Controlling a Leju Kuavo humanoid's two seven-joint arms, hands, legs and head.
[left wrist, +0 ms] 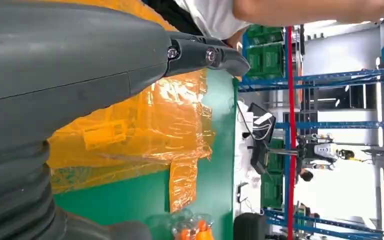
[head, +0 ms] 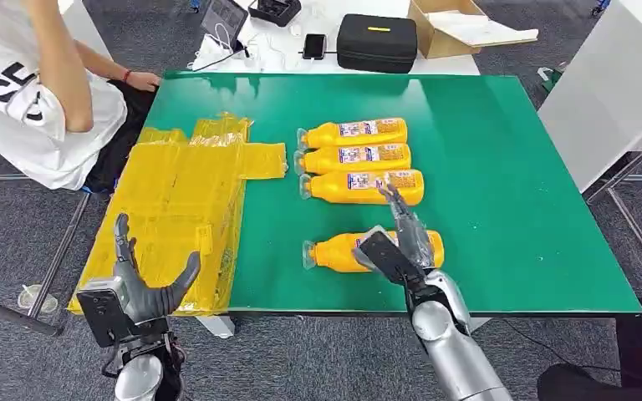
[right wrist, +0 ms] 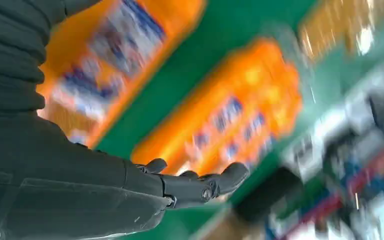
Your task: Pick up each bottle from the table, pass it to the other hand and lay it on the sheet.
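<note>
Right hand [head: 403, 238] reaches over the nearest bottle [head: 347, 251] on the green table [head: 510, 167].

Its fingers are spread and grip nothing; three more bottles [head: 359, 159] lie in a row beyond. The left hand [head: 146, 280] waits open-fingered over the yellow sheet [head: 175, 192], seemingly placed to receive the pass.

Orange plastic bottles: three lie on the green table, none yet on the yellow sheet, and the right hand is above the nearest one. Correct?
Not quite: the head view shows four orange plastic bottles on the green table, not three. None is on the yellow sheet, and the right hand is over the nearest bottle.
</note>
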